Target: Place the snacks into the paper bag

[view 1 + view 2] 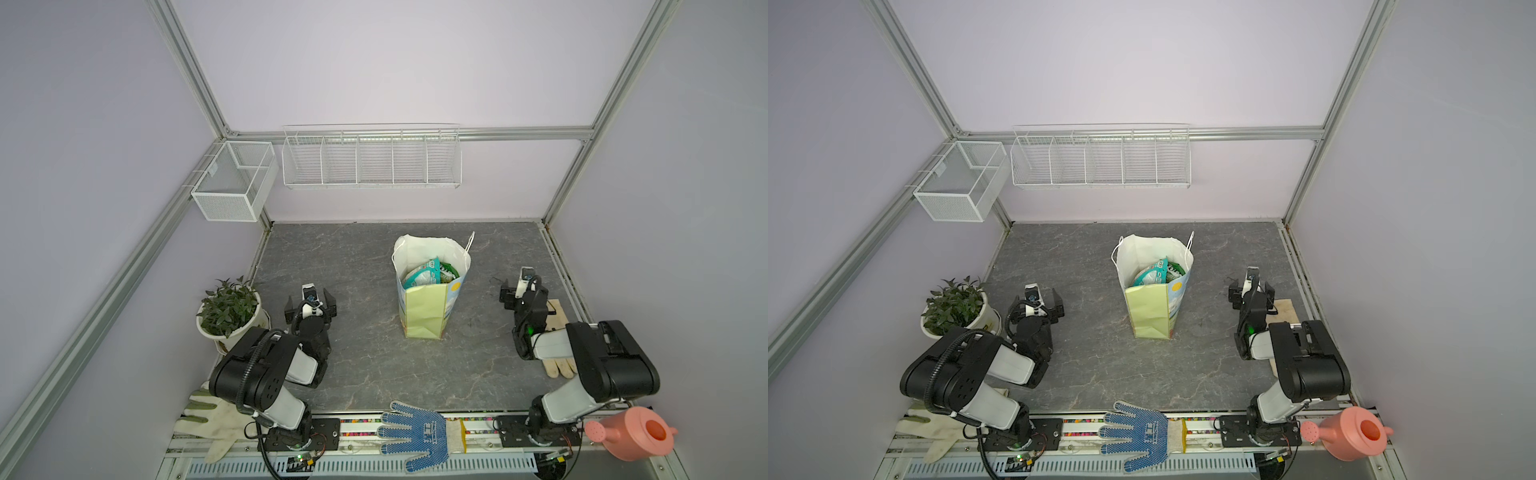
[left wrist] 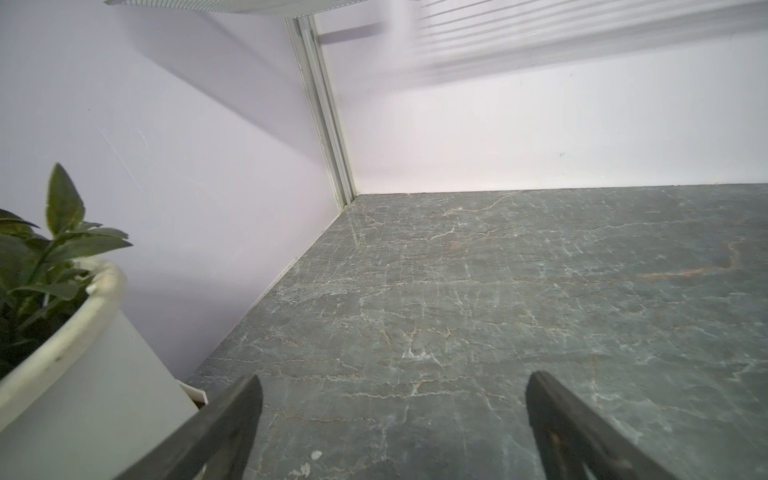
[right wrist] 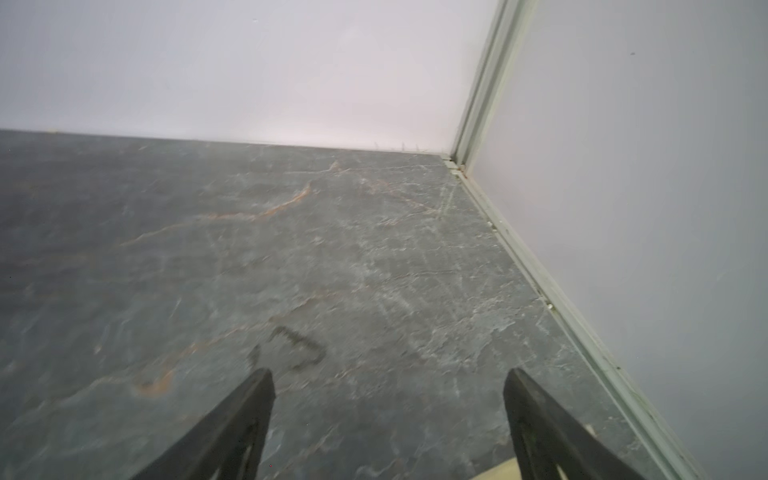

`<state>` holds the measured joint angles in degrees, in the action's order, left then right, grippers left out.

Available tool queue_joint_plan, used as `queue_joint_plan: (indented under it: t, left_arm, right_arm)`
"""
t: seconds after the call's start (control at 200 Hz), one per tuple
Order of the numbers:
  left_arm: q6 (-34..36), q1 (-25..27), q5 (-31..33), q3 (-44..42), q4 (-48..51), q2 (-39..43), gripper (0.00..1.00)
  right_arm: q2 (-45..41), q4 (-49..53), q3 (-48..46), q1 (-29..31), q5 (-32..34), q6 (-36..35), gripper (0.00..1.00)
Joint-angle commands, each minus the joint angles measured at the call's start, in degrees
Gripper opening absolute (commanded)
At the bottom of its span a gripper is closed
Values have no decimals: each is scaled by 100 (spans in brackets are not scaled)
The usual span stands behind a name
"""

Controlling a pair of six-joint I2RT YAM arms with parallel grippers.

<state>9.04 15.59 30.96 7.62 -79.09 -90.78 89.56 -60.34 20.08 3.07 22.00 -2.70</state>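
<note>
1. And here's the left arm [image 1: 266, 374], lower left of a top view: glossy black rounded joint housings with white links between them.
2. A ribbed black hose [image 1: 248, 365] loops over its biggest housing, which has a cluster of small round holes in its side.
3. Over to the lower right for the right arm [image 1: 602, 365], same black-and-white build, with a green light [image 1: 530, 331] glowing on it.
4. Each arm has a square black base plate [image 1: 328, 430], fixed with screws, and thin wires trailing off.
5. The left gripper [image 1: 310, 301] and right gripper [image 1: 523, 291] have black bodies, each topped by a small white block with a blue face.
6. Close up in the wrist views, the fingers [image 2: 232, 424] are dark grey tapered wedges with triangular cut-outs.
</note>
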Motion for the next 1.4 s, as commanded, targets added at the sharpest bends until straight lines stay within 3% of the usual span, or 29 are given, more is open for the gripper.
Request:
queue_joint_plan:
  t: [0.0, 0.29, 0.41, 0.545, 1.394]
  left_arm:
    - [-141, -220, -763, 113, -199, -286, 98]
    - [-184, -318, -784, 253, -105, -320, 98]
    - [-587, -607, -890, 964, 1636, 116, 99]
    - [-1033, -1179, -1732, 1587, 3010, 234, 98]
    - [-983, -1199, -1770, 1514, 2782, 192, 98]
  right_arm:
    - [-114, 612, 23, -97, -335, 305, 89]
    - [-115, 598, 16, 24, -196, 209, 89]
    - [-109, 584, 16, 32, -187, 199, 89]
    - [-98, 593, 23, 35, -187, 201, 89]
    - [-114, 610, 22, 23, -196, 213, 89]
